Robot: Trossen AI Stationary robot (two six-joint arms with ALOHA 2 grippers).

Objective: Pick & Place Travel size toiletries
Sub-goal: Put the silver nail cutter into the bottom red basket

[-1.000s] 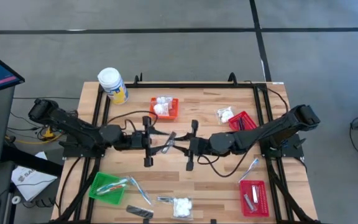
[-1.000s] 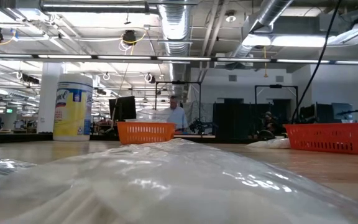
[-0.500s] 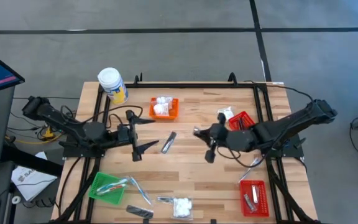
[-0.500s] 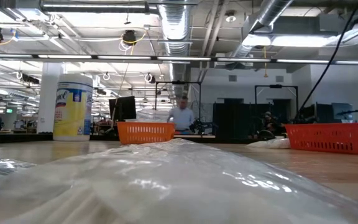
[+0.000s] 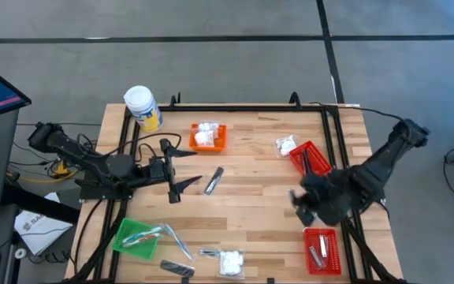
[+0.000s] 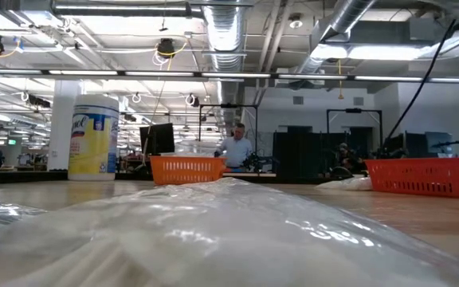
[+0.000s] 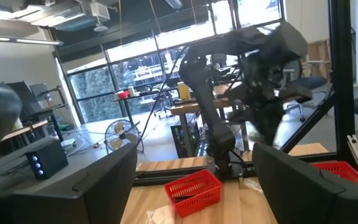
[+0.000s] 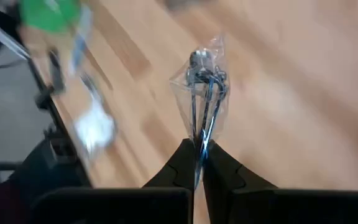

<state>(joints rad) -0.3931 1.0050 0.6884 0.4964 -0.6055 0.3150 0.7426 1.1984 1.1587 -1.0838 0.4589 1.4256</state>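
Note:
My right gripper (image 5: 296, 201) is over the table's near right part, shut on a clear-wrapped packet of thin dark sticks (image 8: 202, 93). My left gripper (image 5: 181, 170) is open and empty at the table's left centre, and its two fingers (image 7: 73, 193) stand wide apart. A slim dark sachet (image 5: 213, 180) lies flat on the table just right of it. White lumpy packets sit in the orange basket (image 5: 208, 136), beside the far red basket (image 5: 285, 145) and near the front edge (image 5: 228, 260). My right gripper pinches one end of the clear wrapper (image 8: 199, 138) between its two fingertips (image 8: 182, 163). The packet sticks out beyond the fingers, in line with them. It is lifted clear of the table, which shows below it.
A white-lidded jar (image 5: 143, 107) stands at the far left. A green basket (image 5: 136, 235) is at the near left and a red basket (image 5: 321, 250) at the near right. A dark sachet (image 5: 176, 270) lies at the front edge. A clear packet (image 6: 213, 231) fills the low view's foreground.
My right gripper has drawn away from the table's centre toward the right and then the near edge, carrying the clear-wrapped stick packet with it. My left gripper has drawn back a little toward the left edge. The dark sachet has stayed in place.

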